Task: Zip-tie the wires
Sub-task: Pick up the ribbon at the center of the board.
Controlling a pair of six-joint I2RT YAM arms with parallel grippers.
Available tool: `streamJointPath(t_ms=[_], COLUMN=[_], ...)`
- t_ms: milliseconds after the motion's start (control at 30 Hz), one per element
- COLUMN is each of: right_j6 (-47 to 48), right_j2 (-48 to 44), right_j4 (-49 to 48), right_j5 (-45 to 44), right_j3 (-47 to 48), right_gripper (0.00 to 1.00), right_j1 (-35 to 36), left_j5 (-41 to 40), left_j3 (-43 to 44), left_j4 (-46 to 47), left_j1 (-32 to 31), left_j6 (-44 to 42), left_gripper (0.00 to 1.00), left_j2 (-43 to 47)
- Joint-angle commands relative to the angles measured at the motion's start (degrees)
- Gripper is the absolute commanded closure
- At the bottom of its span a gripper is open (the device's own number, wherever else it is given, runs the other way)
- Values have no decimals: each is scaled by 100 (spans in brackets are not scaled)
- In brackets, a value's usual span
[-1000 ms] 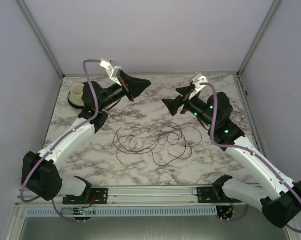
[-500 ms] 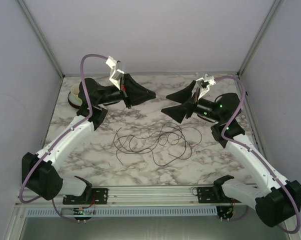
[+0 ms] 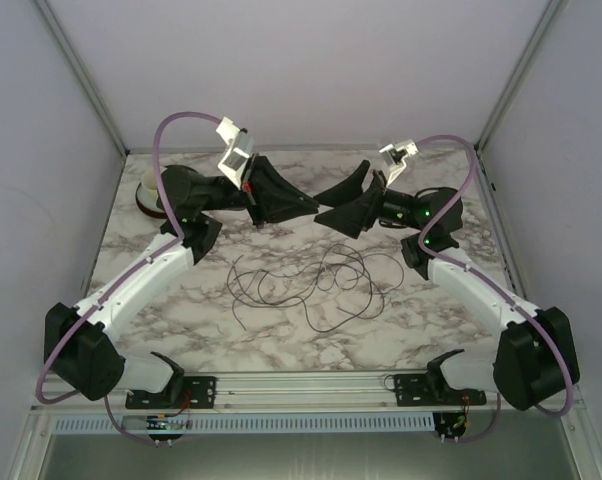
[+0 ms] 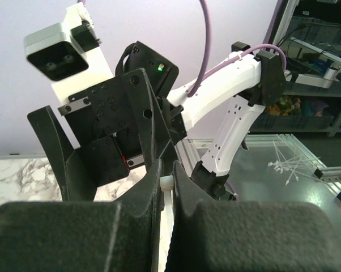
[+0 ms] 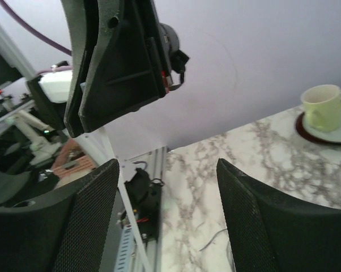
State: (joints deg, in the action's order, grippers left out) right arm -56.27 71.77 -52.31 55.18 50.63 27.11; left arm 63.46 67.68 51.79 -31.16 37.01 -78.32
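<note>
The wires (image 3: pixel 309 280) lie in loose thin dark loops on the marble table (image 3: pixel 431 330), below both grippers; one wire end shows in the right wrist view (image 5: pixel 213 238). My left gripper (image 3: pixel 303 206) is held up in the air, pointing right. In the left wrist view it (image 4: pixel 166 187) is shut on a white zip tie (image 4: pixel 166 183), whose head shows between the fingertips. My right gripper (image 3: pixel 337 196) is open and empty, facing the left gripper tip to tip with a small gap. It also shows in its own wrist view (image 5: pixel 167 192), with the left gripper (image 5: pixel 114 62) above it.
A pale cup on a dark saucer (image 3: pixel 153 190) stands at the table's far left corner, and also shows in the right wrist view (image 5: pixel 322 107). Several spare zip ties (image 4: pixel 289 161) lie off the table. Metal frame posts and walls close in the sides.
Both arms have lifted and swung toward the middle. The right gripper has turned left and closed in on the left gripper's tip. The wires have not moved.
</note>
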Motion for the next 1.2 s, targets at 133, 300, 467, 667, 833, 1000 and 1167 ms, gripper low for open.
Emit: streamJointPath(t_ms=[133,300,467,667,833,1000,1167], right_j6=[-1623,-1933,-2057,-2458,-2516,-2499,-2433], right_j2=[452,576,727,970,1040,1063,1068], right_j4=[-2249,-2613,-2808,-3380,-3523,-3507,-3405], right_j5=[571,677,696,696,679,683,718], right_j3=[113,130,167,201,167,170,153], right_gripper=[37,39,47,59,68,84,100], right_j1=[216,313,407,425,426,415,418], left_j5=[169,153,137,136,141,158,93], left_j3=[61,61,79,84,64,61,57], left_j4=[551,567,629,762,832,869,857], left_j1=[-52,-56,-69,-92,-92,-94,-101], left_j6=[105,109,122,193,253,288,244], left_gripper=[100,100,100,100,100,100,96], left_j2=[-88,-146,-198,-239,-243,-276,-315])
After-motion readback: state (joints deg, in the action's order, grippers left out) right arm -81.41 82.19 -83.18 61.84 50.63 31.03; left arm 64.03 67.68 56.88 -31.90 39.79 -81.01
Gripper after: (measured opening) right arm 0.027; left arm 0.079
